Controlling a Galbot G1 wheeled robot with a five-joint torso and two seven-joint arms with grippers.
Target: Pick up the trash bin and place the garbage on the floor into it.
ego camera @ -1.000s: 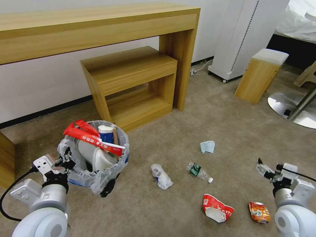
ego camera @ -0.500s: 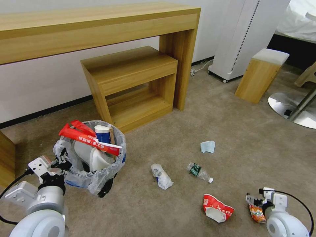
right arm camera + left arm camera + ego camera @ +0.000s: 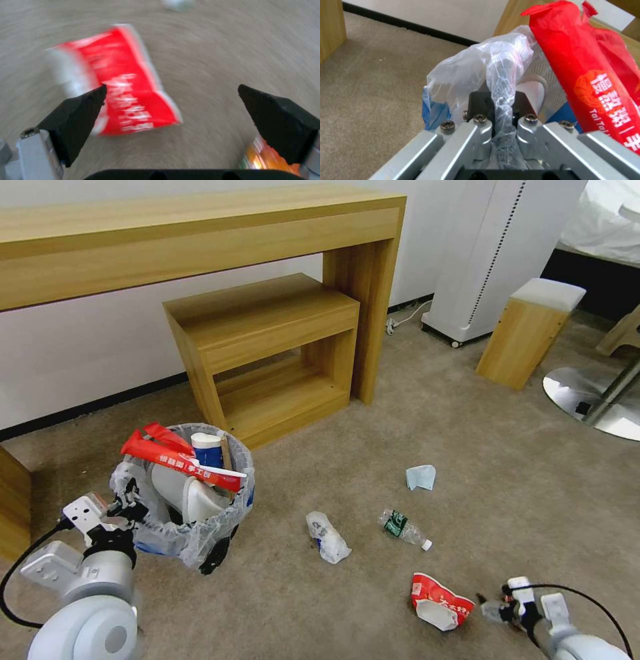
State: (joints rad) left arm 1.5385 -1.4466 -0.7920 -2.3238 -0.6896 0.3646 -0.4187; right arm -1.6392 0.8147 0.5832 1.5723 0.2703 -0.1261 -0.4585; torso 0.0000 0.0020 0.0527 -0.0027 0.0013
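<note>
Left claw (image 3: 500, 110) clamped shut; right claw (image 3: 171, 96) spread, low.

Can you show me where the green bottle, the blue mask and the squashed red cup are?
green-labelled bottle (image 3: 398, 525): head view, on its green label.
blue mask (image 3: 421, 477): head view, on its middle.
red-white cup (image 3: 441, 599): head view, on its red side.

Probably bedroom: bed (image 3: 610, 220), wooden desk (image 3: 200, 233), carpet (image 3: 467, 433).
</note>
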